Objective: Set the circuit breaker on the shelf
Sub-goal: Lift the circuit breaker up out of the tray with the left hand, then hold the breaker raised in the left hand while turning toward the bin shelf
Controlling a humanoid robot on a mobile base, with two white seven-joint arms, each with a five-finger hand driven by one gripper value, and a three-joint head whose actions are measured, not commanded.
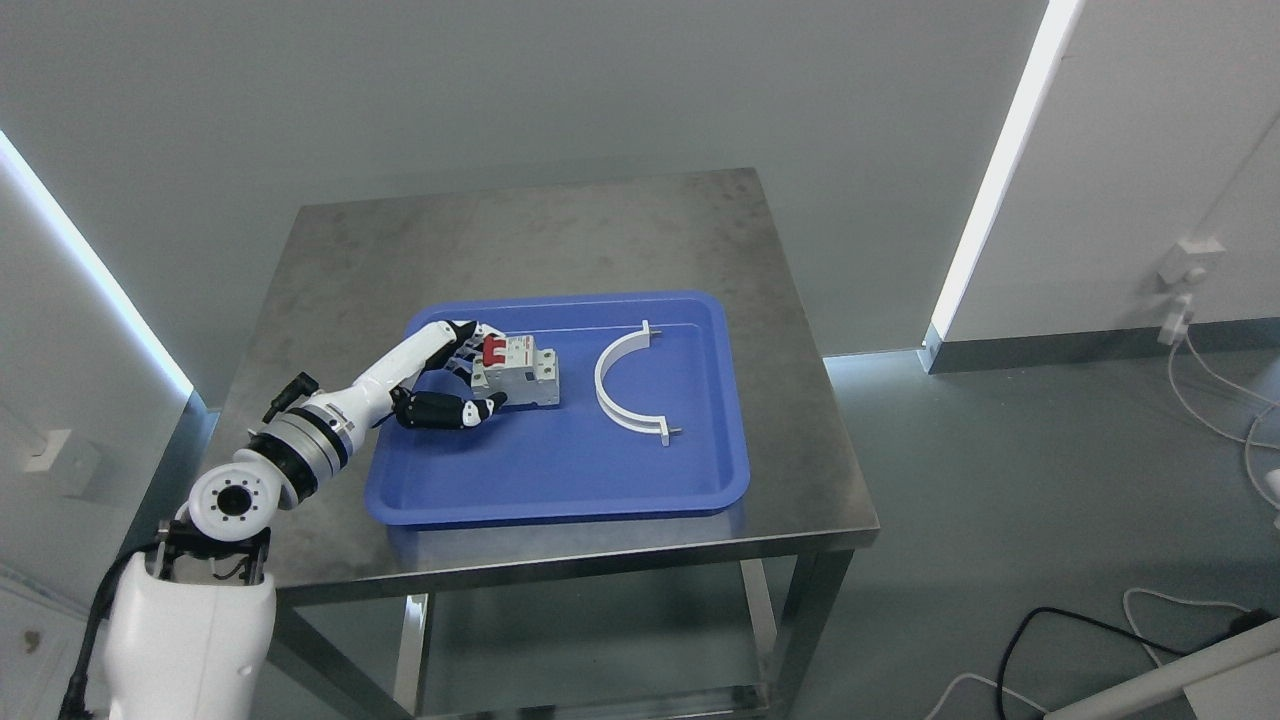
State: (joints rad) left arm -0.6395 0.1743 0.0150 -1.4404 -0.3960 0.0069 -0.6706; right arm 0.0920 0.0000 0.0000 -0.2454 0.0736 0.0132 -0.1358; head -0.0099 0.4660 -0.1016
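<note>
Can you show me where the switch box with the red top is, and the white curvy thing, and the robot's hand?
circuit breaker (520, 372): head view, on its grey body.
white curved bracket (608, 370): head view, on the arc's left bend.
left hand (455, 380): head view, on the palm beside the breaker.

Lab or test bay: bare grey walls with light strips (990, 170) flanking a stainless tabletop (520, 240), cables (1215, 390) on floor right of it.

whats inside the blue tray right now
The blue tray holds a circuit breaker with red switches and a white curved clamp, apart from each other. The left hand covers the breaker's left side, hiding the tray floor there.
</note>
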